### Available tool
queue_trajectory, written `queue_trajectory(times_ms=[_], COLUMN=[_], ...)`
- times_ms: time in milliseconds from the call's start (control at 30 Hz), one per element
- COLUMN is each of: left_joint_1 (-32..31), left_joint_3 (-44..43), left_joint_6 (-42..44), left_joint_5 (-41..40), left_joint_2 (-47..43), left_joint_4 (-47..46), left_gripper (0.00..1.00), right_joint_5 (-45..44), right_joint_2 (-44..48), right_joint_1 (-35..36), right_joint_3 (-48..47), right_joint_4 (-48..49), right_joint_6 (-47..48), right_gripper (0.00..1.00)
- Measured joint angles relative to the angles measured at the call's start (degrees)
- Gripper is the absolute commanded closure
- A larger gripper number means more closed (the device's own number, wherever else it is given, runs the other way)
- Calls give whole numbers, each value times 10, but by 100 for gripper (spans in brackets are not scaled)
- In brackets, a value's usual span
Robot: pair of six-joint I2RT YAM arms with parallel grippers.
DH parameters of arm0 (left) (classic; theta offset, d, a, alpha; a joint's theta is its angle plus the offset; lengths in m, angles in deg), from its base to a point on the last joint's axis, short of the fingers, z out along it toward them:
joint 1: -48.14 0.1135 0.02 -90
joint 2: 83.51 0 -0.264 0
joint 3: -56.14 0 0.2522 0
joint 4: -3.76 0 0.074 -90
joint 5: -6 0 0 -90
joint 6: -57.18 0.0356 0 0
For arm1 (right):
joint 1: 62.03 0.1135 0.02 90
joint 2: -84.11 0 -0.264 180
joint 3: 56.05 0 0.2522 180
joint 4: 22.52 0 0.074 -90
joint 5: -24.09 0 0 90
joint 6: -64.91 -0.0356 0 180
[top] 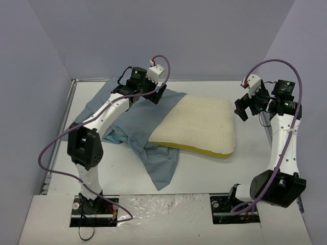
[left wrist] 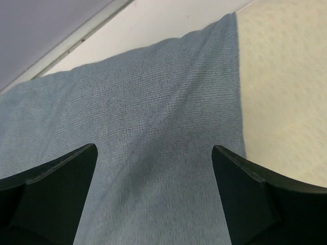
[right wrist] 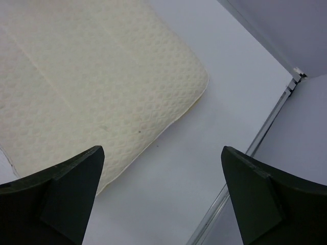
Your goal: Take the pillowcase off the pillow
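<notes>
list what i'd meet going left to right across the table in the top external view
pillowcase → pillow → right gripper. The left gripper is left out, since it hangs over the pillowcase.

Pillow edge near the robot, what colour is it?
The edge is yellow-green, the pillow cream. Top view shows it best.

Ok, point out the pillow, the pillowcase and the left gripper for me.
pillow [top: 196, 122]: top external view, middle of its quilted top face.
pillowcase [top: 145, 125]: top external view, grey-blue stretch just left of the pillow.
left gripper [left wrist: 153, 150]: left wrist view, midway between its open fingertips.
</notes>
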Motion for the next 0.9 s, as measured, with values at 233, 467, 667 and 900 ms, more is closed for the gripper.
queue_trajectory(times_ms=[233, 467, 667, 900], left_joint_1=[-14, -27, -27, -13], left_joint_3=[-98, -144, -153, -26], left_joint_6=[-15, -23, -27, -37], left_joint_5=[-66, -106, -114, -96], left_joint_2=[159, 206, 220, 152], left_joint_4=[35, 44, 47, -13], left_gripper=[5, 9, 97, 98], right_joint_5=[-1, -73, -104, -95], right_joint_2=[-79, -285, -385, -361], right_joint_1=[146, 264, 267, 268], right_joint_3=[0, -23, -85, -90], right_joint_4=[41, 116, 143, 152], right_joint_6=[47, 87, 86, 119], right_gripper=[0, 0, 4, 4])
